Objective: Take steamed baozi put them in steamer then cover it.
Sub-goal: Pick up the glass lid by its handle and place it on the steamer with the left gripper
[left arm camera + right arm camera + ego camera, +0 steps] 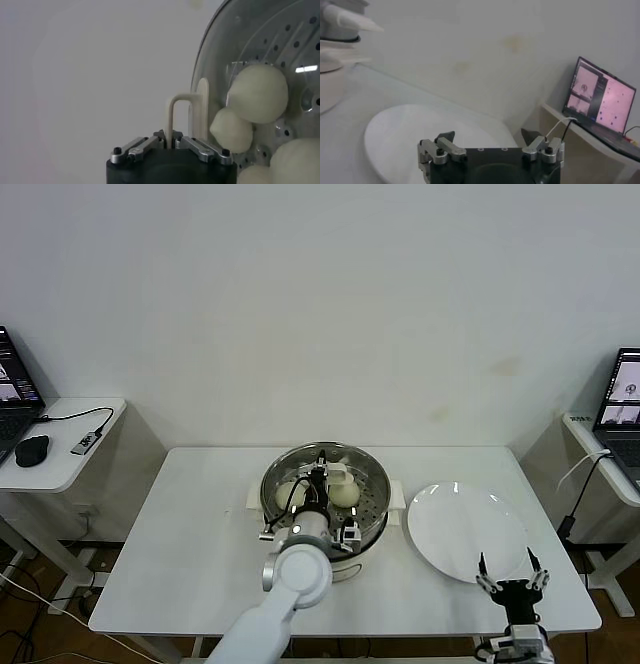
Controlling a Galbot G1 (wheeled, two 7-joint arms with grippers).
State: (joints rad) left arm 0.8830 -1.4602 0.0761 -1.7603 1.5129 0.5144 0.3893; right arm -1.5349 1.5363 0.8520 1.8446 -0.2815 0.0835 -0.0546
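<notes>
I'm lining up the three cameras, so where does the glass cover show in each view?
Head view: the cover sits on the steamer at table centre, its handle in the left gripper.
Left wrist view: the cover fills the right side, baozi seen through it.
Right wrist view: not visible.
Shared landmark: the cream handle.

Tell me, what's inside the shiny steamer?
White baozi sit inside the steamer. The left gripper holds the cover by its handle. Four show through the glass; the arm hides part.
</notes>
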